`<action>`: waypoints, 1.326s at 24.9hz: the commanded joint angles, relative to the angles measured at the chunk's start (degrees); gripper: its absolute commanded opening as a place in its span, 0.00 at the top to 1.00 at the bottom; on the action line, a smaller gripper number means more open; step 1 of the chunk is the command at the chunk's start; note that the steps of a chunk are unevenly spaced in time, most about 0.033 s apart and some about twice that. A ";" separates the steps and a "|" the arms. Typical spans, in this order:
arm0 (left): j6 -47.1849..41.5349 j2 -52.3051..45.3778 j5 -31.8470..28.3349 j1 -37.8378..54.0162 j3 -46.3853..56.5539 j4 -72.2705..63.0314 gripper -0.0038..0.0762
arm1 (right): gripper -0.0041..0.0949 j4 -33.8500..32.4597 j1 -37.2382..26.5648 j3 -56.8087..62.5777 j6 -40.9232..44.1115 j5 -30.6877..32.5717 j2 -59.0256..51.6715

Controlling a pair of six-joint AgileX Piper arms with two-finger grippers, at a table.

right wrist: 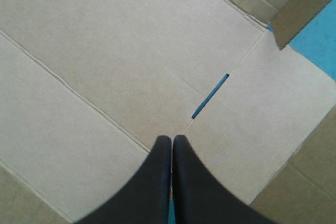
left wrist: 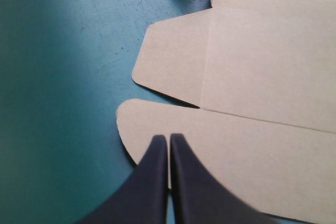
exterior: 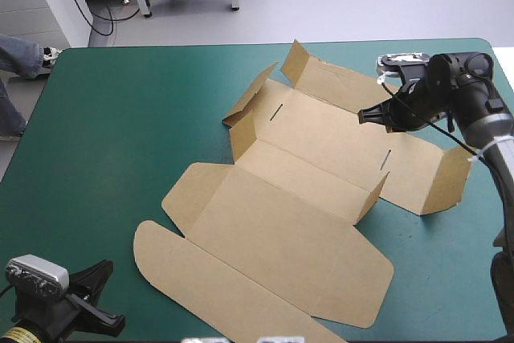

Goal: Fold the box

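Observation:
The brown box (exterior: pixel 273 222) lies as a cut sheet across the middle of the teal-green table, mostly flat. Its flaps stand raised at the far-left corner (exterior: pixel 249 102), the far edge (exterior: pixel 299 60) and the right end (exterior: pixel 446 184). My right gripper (exterior: pixel 363 116) hovers shut over the sheet's far right panel; in its own view the right gripper (right wrist: pixel 171 139) points at bare board (right wrist: pixel 131 51) beside a narrow slot (right wrist: pixel 210 95). My left gripper (exterior: pixel 114 324) is shut near the table's front left corner. In its own view the left gripper (left wrist: pixel 168 140) is over the edge of the rounded lid flap (left wrist: pixel 157 124).
Bare teal-green cover (exterior: pixel 104 142) stretches left of the box to the table's left edge. A narrower strip of cover (exterior: pixel 450 263) lies between the box and the right edge. A second slot (exterior: pixel 276 112) shows on the far left panel.

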 commanded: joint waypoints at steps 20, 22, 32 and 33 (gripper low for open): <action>0.68 0.88 -6.98 -0.18 -0.35 -1.11 0.96 | 0.77 5.28 -0.04 -1.41 5.62 -1.00 -16.47; 0.68 0.88 -6.98 -0.18 -0.35 -1.11 0.96 | 0.60 7.09 -0.04 -1.41 5.62 -1.00 -16.47; 0.80 0.88 -6.98 -0.18 -0.35 -1.16 0.96 | 0.41 5.55 -0.04 2.99 13.51 -0.88 -16.47; 0.80 0.88 -6.98 -0.18 -0.35 -1.16 0.96 | 0.41 6.02 -0.04 5.05 13.75 -0.88 -16.47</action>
